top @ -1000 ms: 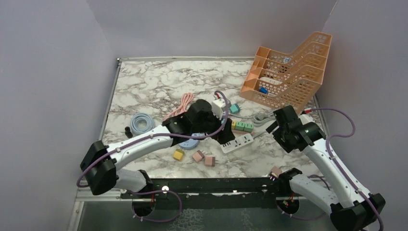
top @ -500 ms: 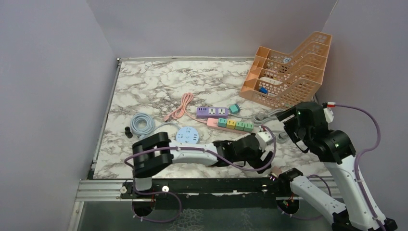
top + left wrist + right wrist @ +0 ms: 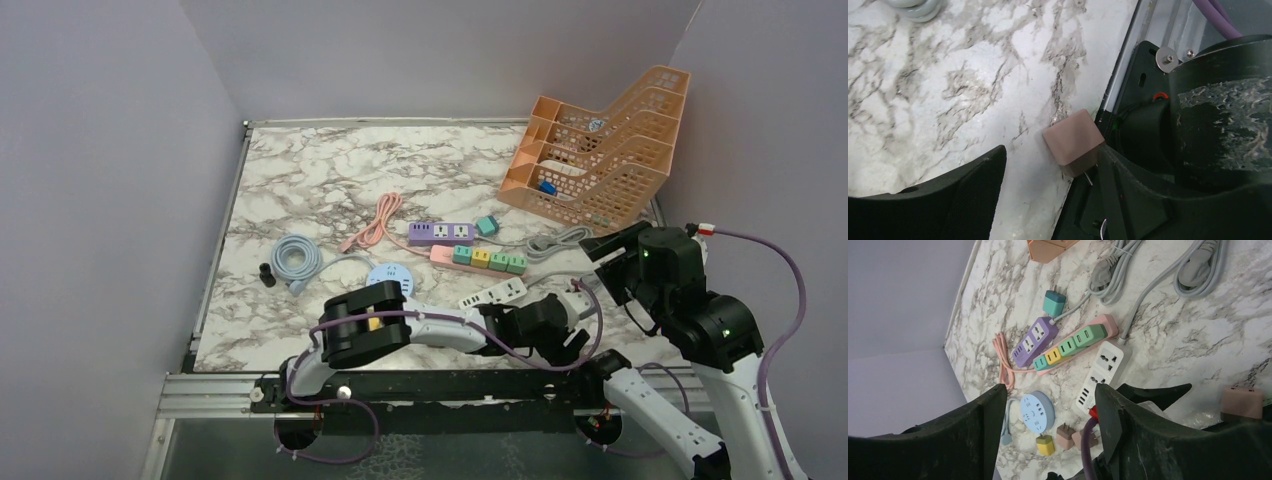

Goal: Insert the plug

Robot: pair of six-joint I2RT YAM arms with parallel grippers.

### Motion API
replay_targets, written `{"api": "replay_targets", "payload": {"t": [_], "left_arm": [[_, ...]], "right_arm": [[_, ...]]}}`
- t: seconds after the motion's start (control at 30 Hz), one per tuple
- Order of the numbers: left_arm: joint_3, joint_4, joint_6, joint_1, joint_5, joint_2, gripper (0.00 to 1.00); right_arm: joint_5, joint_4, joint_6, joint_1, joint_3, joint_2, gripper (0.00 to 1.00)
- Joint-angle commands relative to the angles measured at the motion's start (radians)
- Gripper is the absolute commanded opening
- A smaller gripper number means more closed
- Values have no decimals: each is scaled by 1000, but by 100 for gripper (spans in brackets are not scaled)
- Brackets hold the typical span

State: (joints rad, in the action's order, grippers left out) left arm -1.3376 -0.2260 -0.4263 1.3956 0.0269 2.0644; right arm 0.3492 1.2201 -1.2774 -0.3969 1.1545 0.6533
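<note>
Plug [image 3: 1073, 142], pink, at the near edge of the table [image 3: 948, 90]. Only the left wrist view catches it close, sitting between the spread fingers of the left gripper [image 3: 1050, 155], the right finger at its corner. From above, I can't pick it out behind that gripper. Right gripper [image 3: 1049, 390] is spread too, pinching nothing, with the white power strip [image 3: 1104, 371] in its view. Socket markings are too small to read.

Plain lavender walls [image 3: 450, 50] enclose a marble-patterned tabletop [image 3: 330, 170].
</note>
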Motion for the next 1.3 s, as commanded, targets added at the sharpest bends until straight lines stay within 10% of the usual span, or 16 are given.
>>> {"api": "replay_targets", "payload": {"t": [0.0,0.57,0.9,1.27], "left_arm": [[-53,-35,69,8,-85,48,68],[-157,86,128,19,-90,178,83],[-115,188,167,18,85,135,61],[1,202,105,-33,77,17,60]], "right_arm": [[-18,18,25,3,2,0,65],[-34,15,59,3,-7,-6,64],[-29,11,59,3,-13,-8,64],[-32,-2,65,3,-14,-1,64]]}}
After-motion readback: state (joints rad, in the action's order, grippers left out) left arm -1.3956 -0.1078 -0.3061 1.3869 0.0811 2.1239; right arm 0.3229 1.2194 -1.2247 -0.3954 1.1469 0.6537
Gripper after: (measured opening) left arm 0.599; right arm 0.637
